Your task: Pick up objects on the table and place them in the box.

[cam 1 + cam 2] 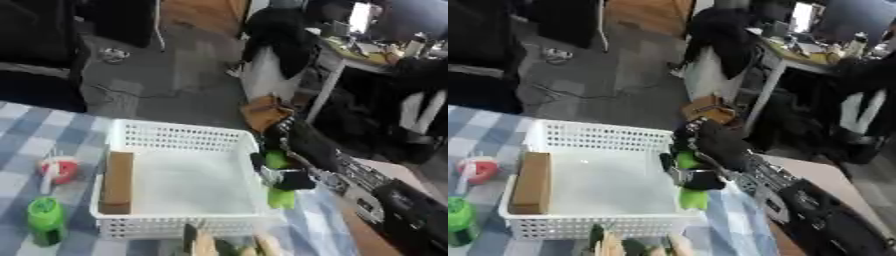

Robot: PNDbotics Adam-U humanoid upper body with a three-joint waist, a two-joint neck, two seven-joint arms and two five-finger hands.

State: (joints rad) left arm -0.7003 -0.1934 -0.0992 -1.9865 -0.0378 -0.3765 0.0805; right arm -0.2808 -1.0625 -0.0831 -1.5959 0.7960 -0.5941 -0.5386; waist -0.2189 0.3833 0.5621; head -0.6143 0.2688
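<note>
Curled fingers (pixel 677 172) of the right hand (pixel 702 150) wrap around a bright green object (pixel 688 161), which shows between them and hangs out below the hand as a longer green strip. That hand comes in from the right on a black arm and sits at the right rim of the white box (pixel 597 137), with the green object just over or just outside the box's right wall; which of the two cannot be told.

Inside the white box, a perforated plastic basket, a brown rectangular block (pixel 117 182) lies along the left wall, touching it or nearly so. The remaining floor of the box is bare white.

On the blue-and-white checked cloth of the desk (pixel 35 135), to the left of the box, a small red and white object (pixel 58 169) rests near the box's left wall. In front of it, closer to the robot, a green bottle-like object (pixel 45 219) stands upright, apart from the box.

At the bottom edge, just in front of the box's near wall, several blurred items (pixel 223 246) show in tan, dark and green colours; their shapes cannot be made out.

No left hand shows in either view.
</note>
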